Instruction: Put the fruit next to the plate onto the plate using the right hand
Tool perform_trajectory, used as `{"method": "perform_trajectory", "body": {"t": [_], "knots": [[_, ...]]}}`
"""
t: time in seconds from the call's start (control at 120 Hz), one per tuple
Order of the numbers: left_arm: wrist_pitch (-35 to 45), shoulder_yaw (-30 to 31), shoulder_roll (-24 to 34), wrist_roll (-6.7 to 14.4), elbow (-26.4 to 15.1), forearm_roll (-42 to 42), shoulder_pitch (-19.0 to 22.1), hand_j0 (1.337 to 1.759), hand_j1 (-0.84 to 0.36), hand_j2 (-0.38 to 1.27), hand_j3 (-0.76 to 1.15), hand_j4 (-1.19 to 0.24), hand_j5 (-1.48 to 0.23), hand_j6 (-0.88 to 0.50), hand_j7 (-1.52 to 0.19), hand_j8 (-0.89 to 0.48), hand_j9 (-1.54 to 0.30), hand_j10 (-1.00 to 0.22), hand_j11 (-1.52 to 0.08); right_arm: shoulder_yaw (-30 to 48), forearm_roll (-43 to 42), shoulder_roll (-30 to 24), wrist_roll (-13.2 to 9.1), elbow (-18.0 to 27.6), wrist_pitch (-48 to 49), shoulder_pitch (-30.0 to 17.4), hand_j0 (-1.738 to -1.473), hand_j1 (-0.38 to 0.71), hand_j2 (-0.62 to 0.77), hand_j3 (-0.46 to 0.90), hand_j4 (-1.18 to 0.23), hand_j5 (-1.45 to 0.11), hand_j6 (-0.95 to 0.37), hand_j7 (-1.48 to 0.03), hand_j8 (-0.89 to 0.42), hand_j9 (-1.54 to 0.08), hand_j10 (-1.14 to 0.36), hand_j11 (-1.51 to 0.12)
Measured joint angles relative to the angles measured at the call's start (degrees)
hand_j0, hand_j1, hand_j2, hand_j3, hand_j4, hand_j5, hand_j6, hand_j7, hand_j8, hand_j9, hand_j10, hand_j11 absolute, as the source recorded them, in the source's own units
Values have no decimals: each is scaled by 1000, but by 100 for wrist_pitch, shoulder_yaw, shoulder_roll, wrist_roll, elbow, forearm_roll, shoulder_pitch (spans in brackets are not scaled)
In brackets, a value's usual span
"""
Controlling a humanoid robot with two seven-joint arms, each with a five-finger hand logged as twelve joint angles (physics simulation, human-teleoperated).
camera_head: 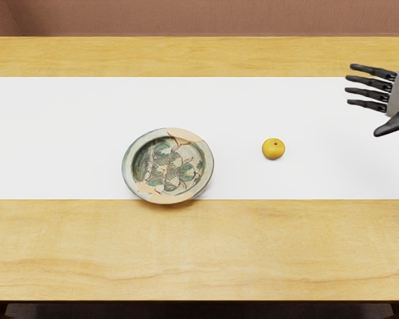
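- Wood-grain counter [199,246], white strip [66,133] running across the middle, brown wall behind.
- plate [129,159] sits flat on the strip, left of centre. Nothing on it yet.
- fruit [273,148] is on the strip to the right of the plate, near it but clearly apart, no contact.
- Fruit look: small, round, plain yellow-orange skin, tiny dark dimple on top. Probably rigid and smooth, and being round it may roll if nudged.
- Plate look: shallow, glazed, green-grey leaf pattern, worn tan patches at the rim.
- right hand [384,100] comes in at the right edge, well apart from the fruit and further back on the counter. fingers [369,82] are spread and straight, thumb out below, grasping nothing.
- My read: the hand is released and pointing toward the work area, ready to reach. The fruit lies on the hand's side of the plate, so the path looks clear.
- Task not started: reach, grasp and transfer all remain.
- Left arm not visible.
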Motion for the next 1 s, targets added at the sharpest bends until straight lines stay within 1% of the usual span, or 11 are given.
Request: {"method": "perform_trajectory", "body": {"t": [0.117,0.242,0.4,0.483,0.517,0.583,0.633,0.708,0.75,0.85,1.0], "knots": [[0,0,0,2,0,0,0,1658,346,-4,0,6,1,8,1,7,1,5,0,7,13,62,0,-17,3,5,-1658,-349,2,0,0,-1,2,-2,1,-1,0,-1],[0,1,0,2,0,0,0,1658,346,-4,0,6,1,8,1,7,1,6,1,39,-117,576,-18,-20,4,251,-1658,-349,2,0,0,-1,3,-1,2,-1,1,-1],[0,0,0,3,0,0,0,1658,346,-4,0,6,1,8,1,7,1,5,0,40,-1035,1393,-40,46,-4,679,-1658,-349,2,0,0,0,2,0,1,0,1,0],[-1,0,0,4,0,0,0,1658,346,-4,0,6,1,8,1,7,1,5,0,26,-1735,1604,-80,394,-538,756,-1658,-349,2,0,0,0,1,0,1,0,1,0],[-1,0,0,5,0,0,0,1658,346,-4,0,6,1,8,1,7,1,5,0,18,-1963,1641,-248,656,-941,771,-1658,-349,2,0,0,0,1,0,1,0,0,0],[0,1,0,3,0,0,0,1658,346,-4,0,6,1,8,1,7,1,5,0,5,-2296,1691,-834,1169,-1771,794,-1658,-349,1,0,0,0,0,0,0,0,0,0],[1,2,0,4,0,0,-1,1658,346,-4,0,6,1,8,1,7,1,5,0,-19,-2575,1707,-1199,1502,-2363,799,-1658,-349,1,0,0,0,0,0,0,0,0,0],[0,1,0,3,0,0,0,1658,346,-4,0,6,1,8,1,8,1,6,0,-183,-3071,1801,-1808,1875,-3291,811,-1658,-349,1,0,-1,0,0,0,0,0,0,0],[0,1,0,4,0,0,-6,1658,346,-4,0,6,1,8,1,8,1,6,0,-270,-3352,1876,-2051,2005,-3689,816,-1658,-349,1,0,-1,0,-1,0,-1,0,0,0],[-1,1,0,4,0,0,-6,1658,346,-4,0,6,1,8,1,8,1,6,0,-382,-4182,2143,-2356,2166,-4298,842,-1658,-349,1,0,-1,0,-1,0,-1,0,-1,0],[0,1,0,3,0,0,0,1658,346,-4,0,6,1,8,1,8,0,6,0,-511,-5132,2586,-2500,2228,-4610,1053,-1658,-349,1,0,-1,0,-2,0,-1,0,-1,0]]}}
